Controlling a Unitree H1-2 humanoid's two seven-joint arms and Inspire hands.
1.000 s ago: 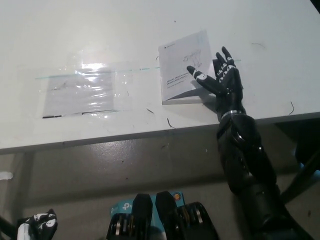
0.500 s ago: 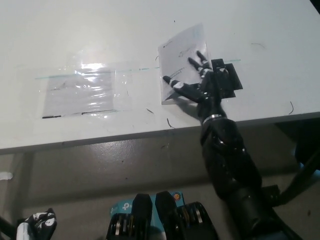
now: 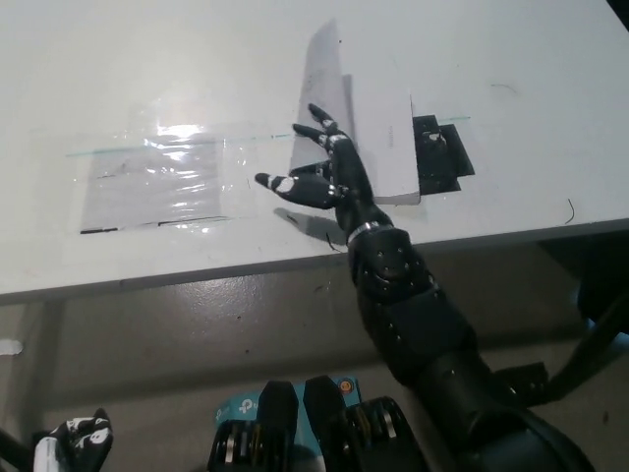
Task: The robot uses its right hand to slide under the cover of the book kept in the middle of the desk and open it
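steep head view over desk (image 3: pixel 118 59)

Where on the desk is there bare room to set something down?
Free: the far strip of the desk beyond the clear plastic sheet, and the right end past the black patch. Crowded: the middle, where the right hand lifts the cover of the book. The left hand rests below the desk.
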